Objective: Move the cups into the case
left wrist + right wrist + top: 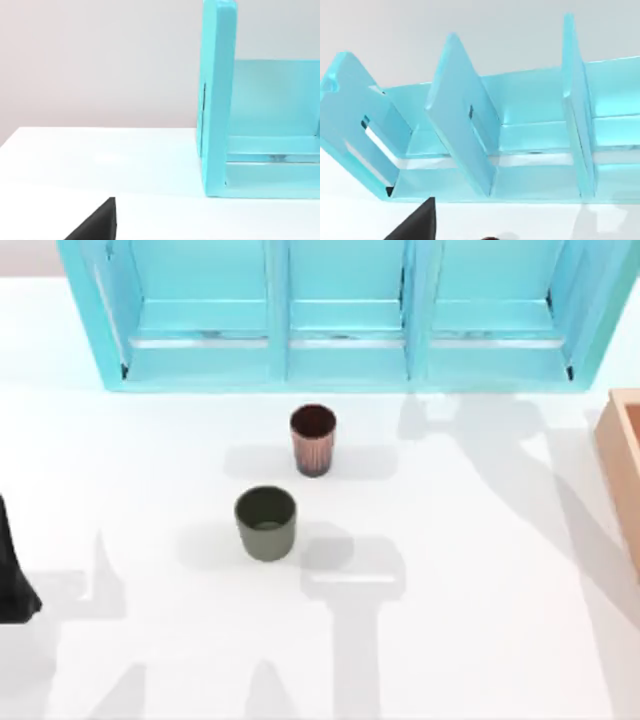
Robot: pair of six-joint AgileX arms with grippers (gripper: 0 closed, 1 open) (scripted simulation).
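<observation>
The left arm [15,570] sits at the table's nine o'clock edge, and I cannot tell if its gripper is open or closed. The green cup [266,524] stands upright near the middle, toward three o'clock from that arm. The brown ribbed cup [313,440] stands just past it at one o'clock, apart from it, right before the blue case [340,360], so I think the right arm is nearer.

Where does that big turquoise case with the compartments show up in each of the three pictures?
Top view: the turquoise case spans the far edge of the table.
Left wrist view: its end wall and one compartment.
Right wrist view: its dividers and compartments.
Shared landmark: the case's upright walls.
</observation>
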